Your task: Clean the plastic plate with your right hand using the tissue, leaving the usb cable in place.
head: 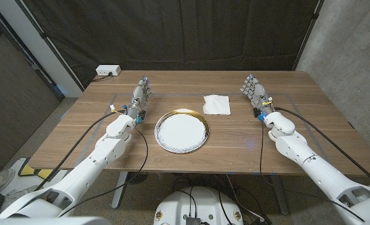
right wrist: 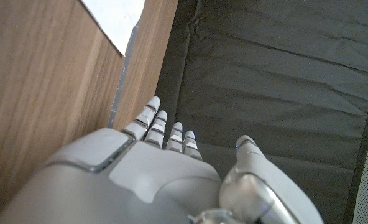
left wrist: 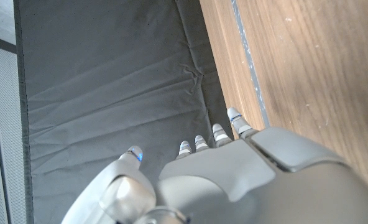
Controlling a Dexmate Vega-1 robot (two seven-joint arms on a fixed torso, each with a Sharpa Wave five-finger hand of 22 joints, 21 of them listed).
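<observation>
A white plastic plate (head: 182,132) with a gold rim sits on the wooden table near its middle. Behind it and slightly to the right lies a folded white tissue (head: 216,104), whose corner (right wrist: 119,18) also appears in the right wrist view. My right hand (head: 257,94) stands to the right of the tissue, fingers apart and holding nothing; its palm (right wrist: 140,174) faces the wrist camera. My left hand (head: 140,97) stands to the left of the plate, also empty with straight fingers (left wrist: 218,134). I see no usb cable on the table.
A white power strip (head: 107,71) lies at the table's back left corner. A dark curtain (head: 204,31) hangs behind the table. Faint tape lines (head: 285,95) mark a rectangle on the wood.
</observation>
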